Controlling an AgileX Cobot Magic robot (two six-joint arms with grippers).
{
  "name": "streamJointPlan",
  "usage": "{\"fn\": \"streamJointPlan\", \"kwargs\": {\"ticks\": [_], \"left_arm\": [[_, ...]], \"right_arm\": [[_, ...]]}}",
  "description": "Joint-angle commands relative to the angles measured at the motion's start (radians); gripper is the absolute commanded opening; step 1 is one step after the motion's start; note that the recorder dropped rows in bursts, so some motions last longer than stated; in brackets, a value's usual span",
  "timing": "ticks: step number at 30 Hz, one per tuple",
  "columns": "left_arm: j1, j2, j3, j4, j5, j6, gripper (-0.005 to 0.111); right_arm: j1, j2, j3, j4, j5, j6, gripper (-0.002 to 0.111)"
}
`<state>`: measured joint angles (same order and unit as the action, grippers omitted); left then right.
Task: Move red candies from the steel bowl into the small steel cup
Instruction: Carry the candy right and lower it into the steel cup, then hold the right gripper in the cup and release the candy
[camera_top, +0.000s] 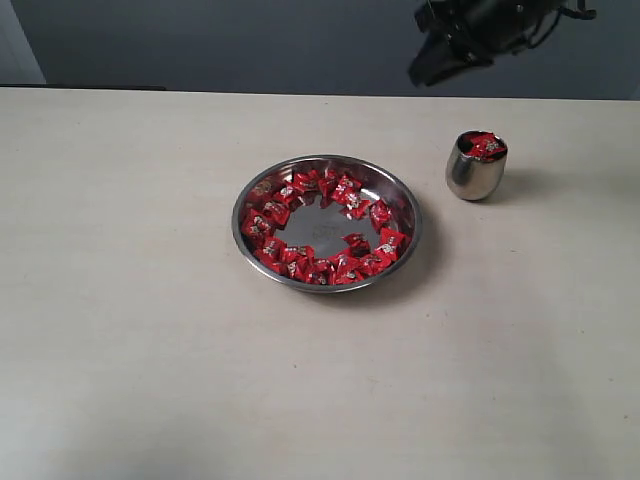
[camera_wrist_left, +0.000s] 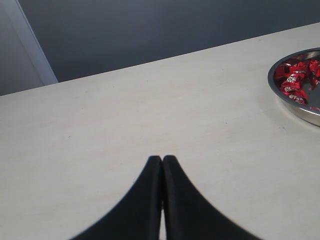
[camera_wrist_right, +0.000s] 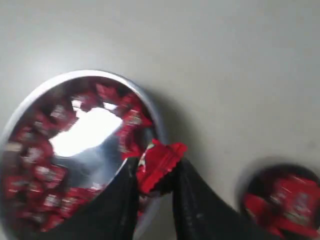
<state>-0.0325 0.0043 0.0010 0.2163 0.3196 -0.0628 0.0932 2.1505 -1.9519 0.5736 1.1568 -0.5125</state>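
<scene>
We judge this the carry step: our right gripper (camera_wrist_right: 156, 169) pinches one candy (camera_wrist_right: 163, 157) high up near the cup (camera_top: 475, 172), so next we must centre over that nearly full cup and release, while our left gripper (camera_wrist_left: 162, 159) hangs closed and empty off to the side of the bowl (camera_top: 241, 226).

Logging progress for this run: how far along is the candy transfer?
Done: the small steel cup already holds red candies near its rim. In hand: the right end effector grips one wrapped candy aloft. Remaining: many more candies ring the steel bowl. The left end effector is shut, apart from the bowl.
</scene>
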Motion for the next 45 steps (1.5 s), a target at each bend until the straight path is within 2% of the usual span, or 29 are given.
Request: {"fn": "streamJointPlan", "kwargs": {"ticks": [1, 8, 18, 20, 22, 24, 45], "left_arm": [[0.000, -0.004, -0.001, 0.003, -0.007, -0.005, 0.000], [0.000, -0.004, -0.001, 0.003, -0.007, -0.005, 0.000], [0.000, -0.004, -0.001, 0.003, -0.007, -0.005, 0.000], [0.000, -0.004, -0.001, 0.003, -0.007, -0.005, 0.000], [0.000, -0.004, -0.001, 0.003, -0.007, -0.005, 0.000], [0.000, -0.004, -0.001, 0.003, -0.007, -0.005, 0.000], [0.000, -0.004, -0.001, 0.003, -0.007, -0.005, 0.000]], "right_arm": [[0.001, 0.020, 0.003, -0.300, 0.005, 0.099, -0.001], [0.001, 0.105, 0.003, -0.413, -0.022, 0.121, -0.001], [0.001, 0.119, 0.003, -0.438, -0.049, 0.125, -0.001], [0.001, 0.119, 0.003, -0.438, -0.035, 0.125, 0.005], [0.001, 0.119, 0.003, -0.438, -0.029, 0.125, 0.022], [0.001, 0.119, 0.003, -0.438, -0.029, 0.125, 0.029], [0.001, 0.120, 0.003, -0.438, -0.038, 0.125, 0.027]]}}
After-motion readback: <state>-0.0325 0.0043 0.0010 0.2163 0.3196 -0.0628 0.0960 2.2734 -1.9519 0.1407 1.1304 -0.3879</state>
